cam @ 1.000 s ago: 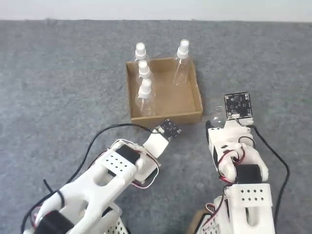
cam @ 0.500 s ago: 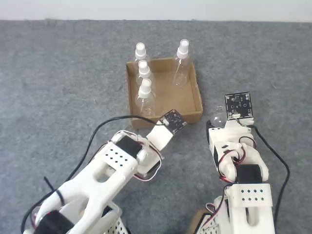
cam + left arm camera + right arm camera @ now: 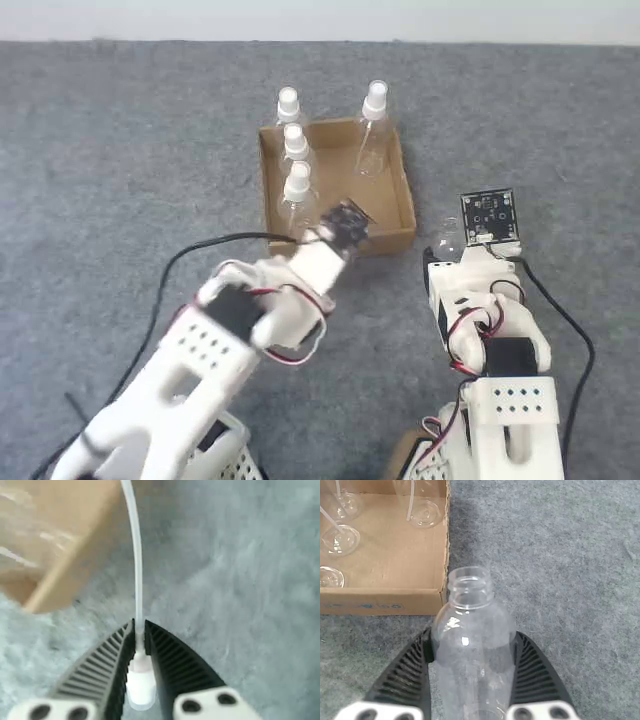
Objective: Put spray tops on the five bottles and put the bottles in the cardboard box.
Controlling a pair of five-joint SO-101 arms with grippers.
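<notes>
My right gripper (image 3: 472, 641) is shut on a clear, uncapped bottle (image 3: 472, 645), held just right of the cardboard box (image 3: 392, 238) and seen from above as the bottle (image 3: 447, 238). My left gripper (image 3: 138, 635) is shut on a white spray top (image 3: 139, 682); its thin dip tube (image 3: 134, 555) points out past the box's corner (image 3: 55, 580). In the high view the left arm's wrist (image 3: 335, 232) hangs over the box's front wall. Several capped bottles (image 3: 298, 195) stand in the box, along its left side and at the back right (image 3: 374, 125).
Grey carpet (image 3: 120, 180) covers the table all around. White perforated parts of the arms and a brown object (image 3: 405, 455) sit at the near edge between the arm bases. Open carpet (image 3: 560, 555) lies right of the box.
The left arm has swung forward and up towards the box's front wall, carrying the spray top. The right arm has kept still with its bottle.
</notes>
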